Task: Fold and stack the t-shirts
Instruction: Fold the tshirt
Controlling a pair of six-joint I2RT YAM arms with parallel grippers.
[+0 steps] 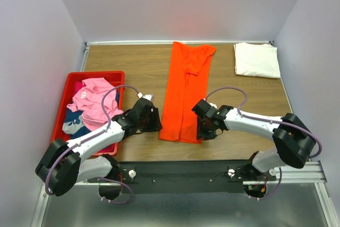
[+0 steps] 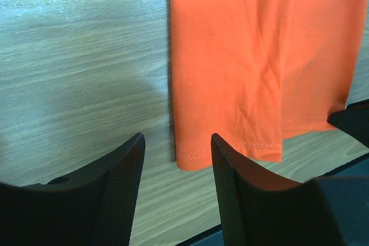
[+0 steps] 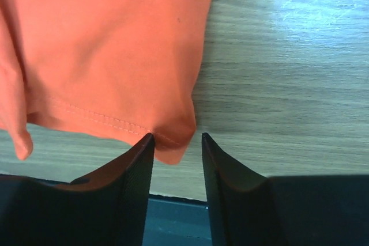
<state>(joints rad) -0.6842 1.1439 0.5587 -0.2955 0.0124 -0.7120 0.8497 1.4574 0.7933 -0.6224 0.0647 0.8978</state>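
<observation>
The orange t-shirt (image 1: pixel 185 91) lies folded lengthwise in a long strip down the middle of the table. My left gripper (image 1: pixel 154 124) is open beside its near left corner (image 2: pixel 190 156), not touching it. My right gripper (image 1: pixel 204 131) is open at the near right corner (image 3: pixel 173 142), which lies between the jaws, ungripped. A folded cream-white t-shirt (image 1: pixel 257 59) lies at the back right. A pink t-shirt (image 1: pixel 95 102) and a dark blue one (image 1: pixel 73 122) sit crumpled in the red bin (image 1: pixel 67 86).
The red bin stands at the left edge of the table. The table's near edge with the black rail (image 1: pixel 180 173) runs just below both grippers. Grey walls close in the back and sides.
</observation>
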